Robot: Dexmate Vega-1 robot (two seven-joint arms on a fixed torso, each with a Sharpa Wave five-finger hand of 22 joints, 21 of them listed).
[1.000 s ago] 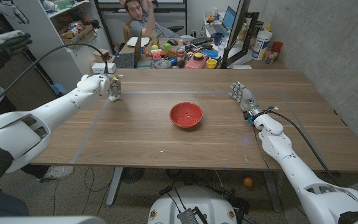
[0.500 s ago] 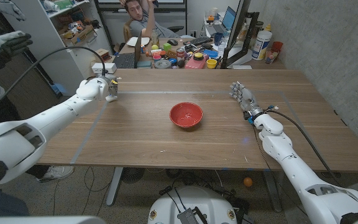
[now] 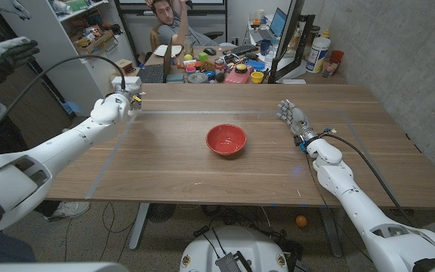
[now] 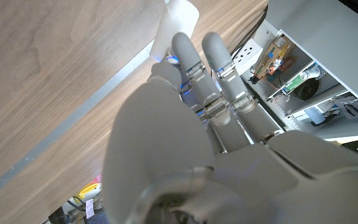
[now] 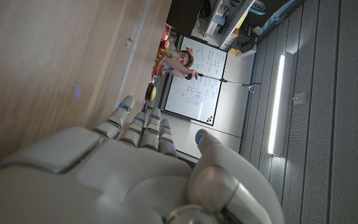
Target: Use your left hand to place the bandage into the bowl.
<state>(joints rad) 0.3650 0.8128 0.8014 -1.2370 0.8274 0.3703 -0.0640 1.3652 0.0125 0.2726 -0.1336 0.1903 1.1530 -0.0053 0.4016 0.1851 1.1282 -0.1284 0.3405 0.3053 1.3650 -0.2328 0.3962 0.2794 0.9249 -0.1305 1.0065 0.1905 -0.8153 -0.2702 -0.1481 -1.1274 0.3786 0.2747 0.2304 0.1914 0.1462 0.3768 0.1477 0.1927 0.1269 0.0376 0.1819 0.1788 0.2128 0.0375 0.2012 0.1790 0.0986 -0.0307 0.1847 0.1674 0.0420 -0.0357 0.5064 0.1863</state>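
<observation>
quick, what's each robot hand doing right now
Left robot hand: holding the bandage in its fingertips, at the table's far left.
Right robot hand: open, fingers apart, holding nothing.

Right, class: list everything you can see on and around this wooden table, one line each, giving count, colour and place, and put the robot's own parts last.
Bowl: one, red, at the middle of the table, apart from both hands.
Bandage: one, white, at the left hand's fingertips, near the table's far left part.
Table: one, brown wood.
Cluttered desk: one, mixed colours, behind the table's far edge.
Person: one, seated behind that desk.
Shelf unit: one, white, far left.
Left hand: one, white, raised at the far left, holds the bandage.
Right hand: one, grey, at the table's right part, holds nothing.
</observation>
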